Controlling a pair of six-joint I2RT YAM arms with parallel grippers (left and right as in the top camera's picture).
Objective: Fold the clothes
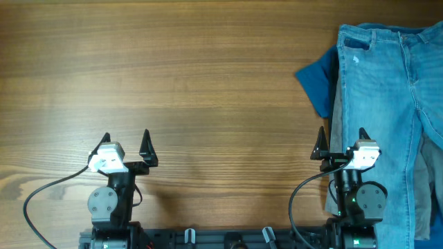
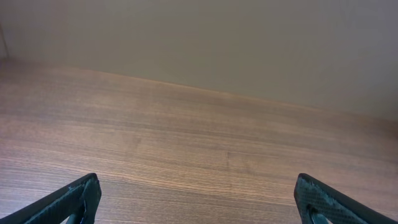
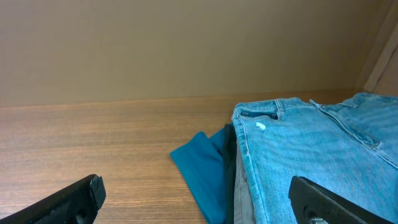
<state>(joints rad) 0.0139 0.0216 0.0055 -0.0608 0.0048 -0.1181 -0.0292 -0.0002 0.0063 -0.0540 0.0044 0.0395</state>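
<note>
The jeans (image 1: 381, 104) lay spread flat at the right end of the table (image 1: 173, 83), waistband toward the far edge and legs running back toward the arms' side. A small pale rip showed near the waistband in the right wrist view. A dark blue garment (image 1: 320, 83) stuck out from under the left edge of the jeans, its corner pointing onto bare wood. A grey garment (image 1: 424, 183) showed beneath the jeans at the lower right.

The right gripper (image 1: 341, 142) was raised near the table's near edge, pointing away from its base, jaws spread wide and holding nothing. Its left finger was over bare wood and its right finger over the jeans' left edge. From the right wrist camera both fingers (image 3: 62, 202) framed the blue garment and the jeans (image 3: 311, 162) ahead.

The left gripper (image 1: 126, 142) rested well apart from the clothes, over bare wood at the left, in the same forward-pointing pose, jaws equally wide and empty. A black cable (image 1: 41, 197) looped from its arm.
</note>
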